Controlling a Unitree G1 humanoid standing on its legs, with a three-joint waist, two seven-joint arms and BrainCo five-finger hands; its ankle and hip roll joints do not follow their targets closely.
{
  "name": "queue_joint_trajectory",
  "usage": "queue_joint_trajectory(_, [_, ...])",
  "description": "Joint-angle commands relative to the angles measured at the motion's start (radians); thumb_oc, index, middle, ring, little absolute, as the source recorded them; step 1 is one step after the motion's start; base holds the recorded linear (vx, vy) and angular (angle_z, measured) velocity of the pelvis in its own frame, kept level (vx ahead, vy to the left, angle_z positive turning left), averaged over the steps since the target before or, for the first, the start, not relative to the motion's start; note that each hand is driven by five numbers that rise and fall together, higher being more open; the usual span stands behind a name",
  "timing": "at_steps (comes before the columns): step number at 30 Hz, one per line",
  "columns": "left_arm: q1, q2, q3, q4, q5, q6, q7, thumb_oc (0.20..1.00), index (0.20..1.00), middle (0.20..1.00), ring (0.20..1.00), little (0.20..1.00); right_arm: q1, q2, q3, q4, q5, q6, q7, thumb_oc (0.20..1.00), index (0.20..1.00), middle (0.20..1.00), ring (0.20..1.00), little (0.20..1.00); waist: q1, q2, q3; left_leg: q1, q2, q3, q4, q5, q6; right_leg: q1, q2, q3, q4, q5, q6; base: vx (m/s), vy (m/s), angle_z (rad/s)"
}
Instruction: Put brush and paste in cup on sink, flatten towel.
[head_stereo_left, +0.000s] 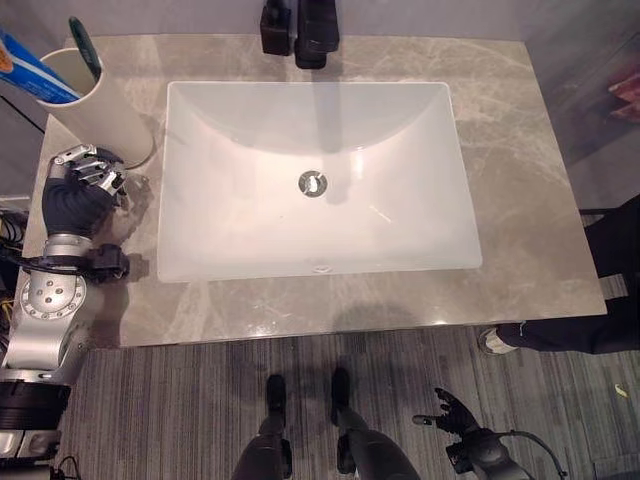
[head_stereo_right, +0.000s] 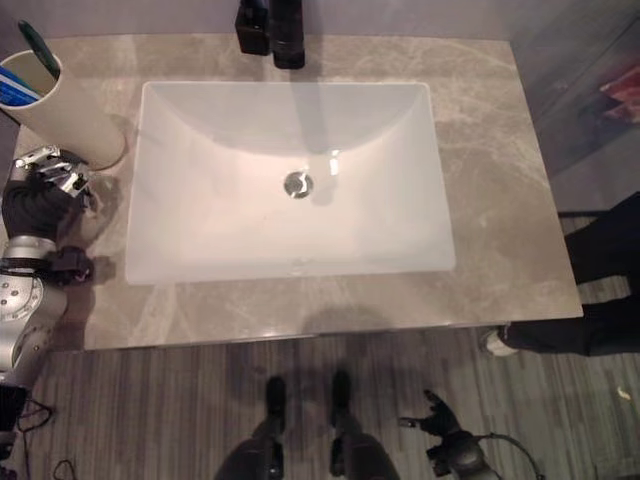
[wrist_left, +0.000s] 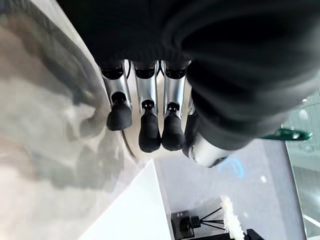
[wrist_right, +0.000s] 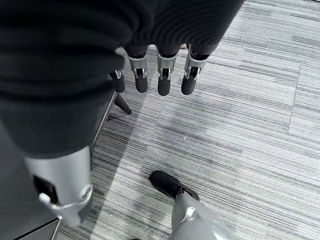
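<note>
**Two of three steps look done — no towel to be seen**

Both brush (head_stereo_left: 84, 45) and paste (head_stereo_left: 35, 68) stand in the cup (head_stereo_left: 105, 105) at the bench's (head_stereo_left: 520, 170) far-left corner, beside the sink (head_stereo_left: 310, 180). The left robot hand (head_stereo_left: 85, 175) is moving just by the cup, fingers relaxed and empty. The right robot hand (head_stereo_left: 455, 412) hangs low over the floor, fingers loosely apart — the flattening step cannot be judged.

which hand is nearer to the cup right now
Left. The left hand is moving just in front of the cup; the right hand hangs low over the floor, far off.
</note>
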Motion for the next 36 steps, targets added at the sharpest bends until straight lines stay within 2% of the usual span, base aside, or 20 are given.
queue_joint_trajectory(1, [-0.049,0.073,-0.025,0.022,-0.048,-0.038,0.013,0.2,0.2,0.2,0.2,0.2,0.018,-0.029,0.024,-0.009,0.045,0.0,0.008,1.0,1.0,1.0,1.0,1.0,-0.012,-0.005,-0.02,0.018,0.059,-0.084,-0.005,-0.004,-0.055,0.027,-0.078,0.038,-0.002,-0.018,0.093,0.0,0.0,0.0])
queue_joint_trajectory(11, [-0.139,0.123,-0.081,0.094,-0.064,-0.031,0.022,0.2,0.2,0.2,0.2,0.2,0.017,-0.034,0.033,-0.009,0.055,-0.001,0.008,1.0,1.0,1.0,1.0,1.0,-0.019,-0.004,-0.017,0.012,0.061,-0.083,-0.005,-0.004,-0.057,0.02,-0.075,0.041,-0.002,-0.017,0.094,0.0,0.0,0.0])
queue_joint_trajectory(17, [-0.213,0.121,-0.125,0.143,-0.089,-0.031,0.032,0.2,0.2,0.2,0.2,0.2,0.018,-0.034,0.037,-0.005,0.055,0.0,0.006,1.0,1.0,1.0,1.0,1.0,-0.024,-0.006,-0.018,0.009,0.063,-0.083,-0.005,-0.002,-0.058,0.016,-0.072,0.042,-0.002,-0.017,0.095,0.0,0.0,0.0])
queue_joint_trajectory(36, [-0.629,0.148,-0.35,0.49,-0.07,-0.01,0.077,0.2,0.2,0.2,0.2,0.2,0.006,-0.049,0.067,-0.021,0.074,-0.008,0.012,1.0,1.0,1.0,1.0,1.0,-0.057,-0.015,-0.019,-0.003,0.069,-0.077,-0.005,0.0,-0.061,0.001,-0.07,0.045,-0.002,-0.008,0.1,0.0,0.0,0.0])
